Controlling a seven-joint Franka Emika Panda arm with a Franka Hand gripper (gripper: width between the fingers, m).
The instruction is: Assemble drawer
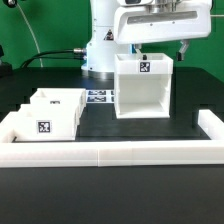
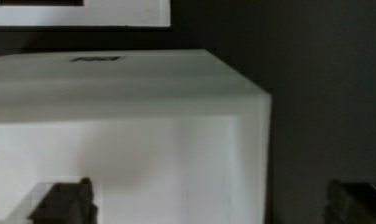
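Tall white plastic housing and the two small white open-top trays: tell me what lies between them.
In the exterior view, the flat white marker board lies on the black table between the tall white plastic housing and the small white trays.

The white housing (image 2: pixel 132 120) fills most of the view, the pincer (image 2: pixel 211 202) spread wide, the marker board (image 2: pixel 78 12) beyond.

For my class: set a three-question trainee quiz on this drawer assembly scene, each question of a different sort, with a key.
1. True or false: the two trays sit inside the housing.
2. Multiple choice: the gripper is A) shut on a tray, B) open over the housing, C) lying on the table.
3. Fill in: the trays lie toward the exterior view's ____ of the housing.
Key: 1 false; 2 B; 3 left.
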